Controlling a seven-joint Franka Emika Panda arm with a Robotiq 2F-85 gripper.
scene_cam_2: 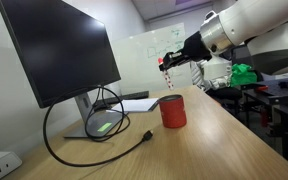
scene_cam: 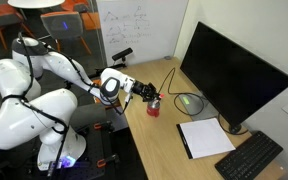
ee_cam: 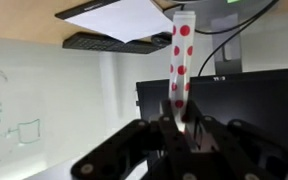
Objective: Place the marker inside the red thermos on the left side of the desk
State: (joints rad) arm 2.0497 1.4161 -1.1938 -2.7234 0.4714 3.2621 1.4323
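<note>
My gripper (ee_cam: 181,128) is shut on the marker (ee_cam: 180,60), a whitish stick with red dots that points away from the jaws. In an exterior view the gripper (scene_cam_2: 174,62) holds the marker (scene_cam_2: 167,77) in the air above the red thermos (scene_cam_2: 173,111), which stands upright on the light-wood desk (scene_cam_2: 214,140). In an exterior view the gripper (scene_cam: 146,93) is just above the red thermos (scene_cam: 153,108) near the desk's (scene_cam: 164,140) edge. The wrist picture stands upside down.
A black monitor (scene_cam_2: 59,45) stands on the desk with a looped black cable (scene_cam_2: 84,150) by its base. A white paper pad (scene_cam: 205,136) and a black keyboard (scene_cam: 249,157) lie further along the desk. A whiteboard (scene_cam: 139,25) stands behind.
</note>
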